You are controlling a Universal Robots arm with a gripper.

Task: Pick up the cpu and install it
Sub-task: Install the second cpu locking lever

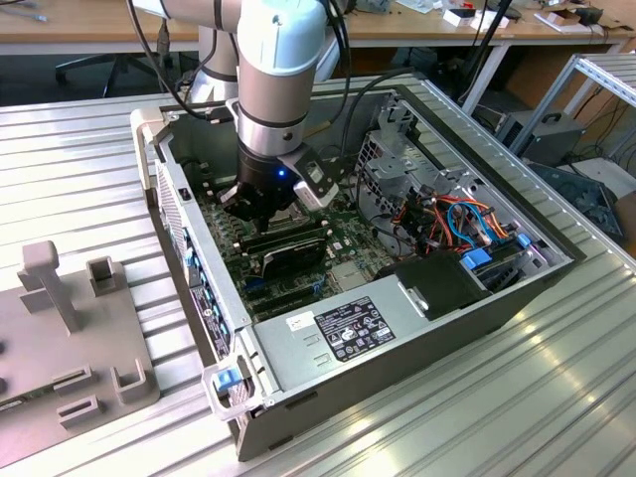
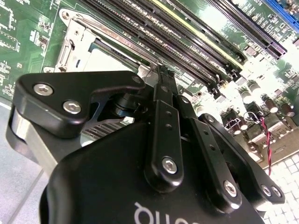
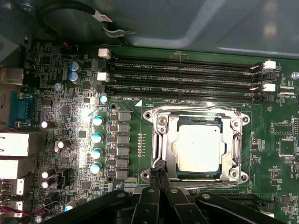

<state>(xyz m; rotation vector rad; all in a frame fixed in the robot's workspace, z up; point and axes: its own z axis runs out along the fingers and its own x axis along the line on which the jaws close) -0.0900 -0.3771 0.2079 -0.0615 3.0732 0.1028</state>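
Silver-grey and pale under the light, the cpu (image 3: 198,148) is seen lying flat inside the socket frame (image 3: 159,122) on the green motherboard (image 3: 70,102) in the first wrist view. Its metal top looks smooth and plain, square with slightly rounded corners, and a dark rim is visible around it. It appears seated level, though whether it is fully clicked in can't be told.

The gripper (image 3: 159,171) is positioned just beside the frame's edge, with the fingers (image 3: 153,179) brought together at their tips and nothing held between them. No contact with the cpu is seen; the tips sit near the frame's corner.

Long black memory slots (image 3: 187,77) are lined up just past the socket, and a row of small capacitors (image 3: 96,137) is found on its other side.

In the exterior view, the arm (image 1: 278,79) is reached down into the open computer case (image 1: 397,328), which is set on the ribbed metal bench (image 1: 556,397).
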